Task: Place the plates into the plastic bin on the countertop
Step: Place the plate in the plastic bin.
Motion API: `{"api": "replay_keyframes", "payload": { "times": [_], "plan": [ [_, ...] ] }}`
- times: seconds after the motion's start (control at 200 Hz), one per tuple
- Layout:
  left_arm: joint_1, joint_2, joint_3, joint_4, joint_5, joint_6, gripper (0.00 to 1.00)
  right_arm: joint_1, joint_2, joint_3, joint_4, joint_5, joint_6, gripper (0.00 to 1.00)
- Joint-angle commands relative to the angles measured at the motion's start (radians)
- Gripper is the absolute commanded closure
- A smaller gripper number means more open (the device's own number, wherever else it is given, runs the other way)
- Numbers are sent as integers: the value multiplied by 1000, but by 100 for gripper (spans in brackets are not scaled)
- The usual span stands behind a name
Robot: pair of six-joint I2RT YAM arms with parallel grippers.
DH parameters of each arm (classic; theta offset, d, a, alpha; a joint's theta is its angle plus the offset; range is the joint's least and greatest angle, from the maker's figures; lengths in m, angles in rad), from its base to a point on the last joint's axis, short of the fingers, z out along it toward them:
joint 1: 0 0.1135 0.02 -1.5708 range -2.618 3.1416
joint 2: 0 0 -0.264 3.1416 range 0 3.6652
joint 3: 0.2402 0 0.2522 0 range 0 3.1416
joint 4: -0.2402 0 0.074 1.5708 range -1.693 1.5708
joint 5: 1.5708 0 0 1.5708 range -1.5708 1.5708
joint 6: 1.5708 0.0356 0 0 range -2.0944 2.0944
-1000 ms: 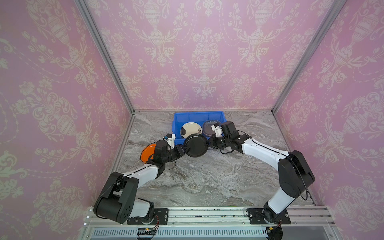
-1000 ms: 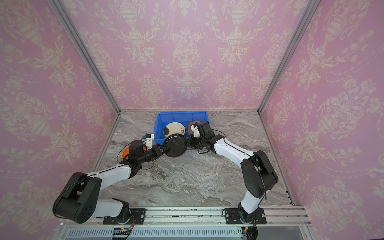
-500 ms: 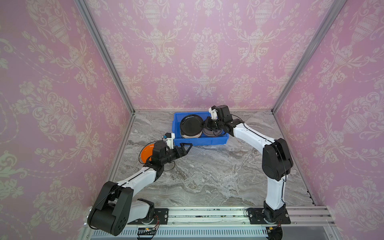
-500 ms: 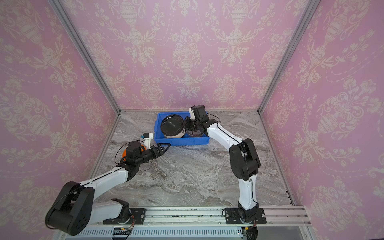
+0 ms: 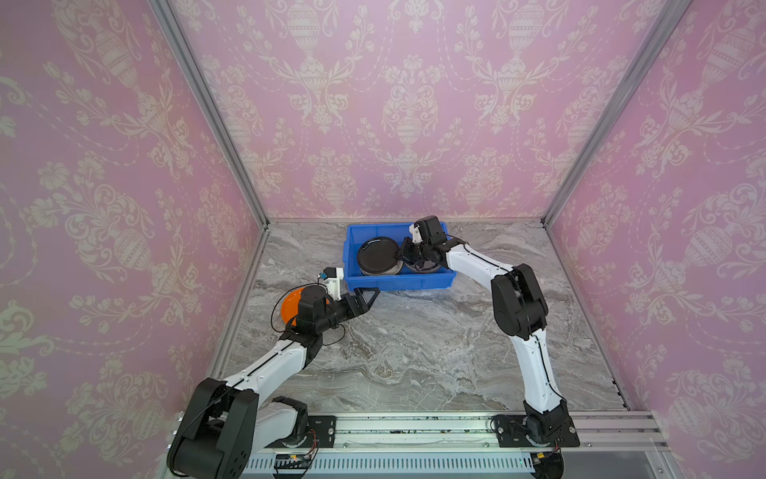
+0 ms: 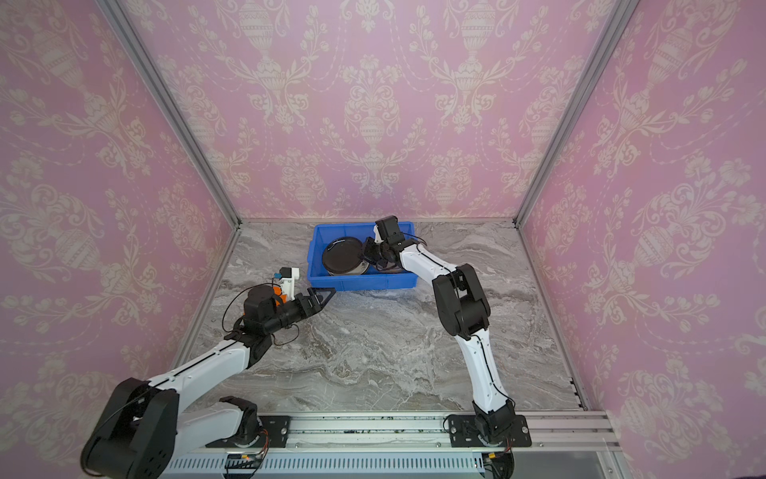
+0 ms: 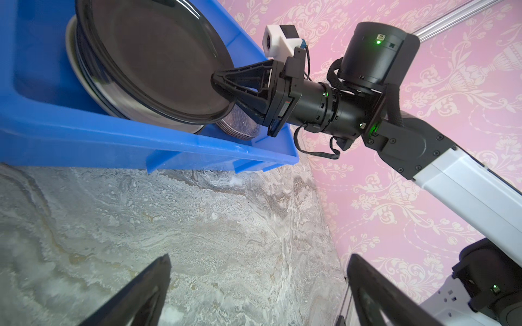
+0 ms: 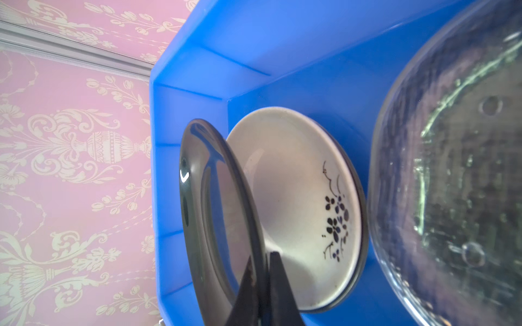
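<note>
Top views: right gripper (image 5: 408,258) reaches into the bin (image 5: 398,285), pinched shut on the rim of the black plate (image 5: 376,259), which sits tilted over the bin's left half. Left gripper (image 6: 321,296) is spread wide and empty, just outside the bin's front corner. The orange plate (image 5: 289,306) lies on the countertop (image 5: 414,344), partly hidden under the left wrist.

Left wrist: black plate (image 7: 158,56) leans above a stack, with glass plates (image 7: 240,130) beside it.

Right wrist: the jaws nip the black rim, and the cream plate (image 8: 296,197) lies just beneath.

Probably stiff, slick and chippable; grip by the rim and lower gently.
</note>
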Motion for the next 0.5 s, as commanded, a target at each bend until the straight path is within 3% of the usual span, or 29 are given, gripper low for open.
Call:
{"api": "replay_keyframes", "payload": {
  "times": [0.0,0.46,0.495],
  "plan": [
    [10,-15,-11,-33,-13,33,1,-7,37,59,16,7,32,100],
    [13,-4,-4,-37,-13,38,1,-14,86,100,-13,37,28,100],
    [13,-1,-4,-35,-11,36,1,-14,86,100,-17,38,25,95]
  ]
}}
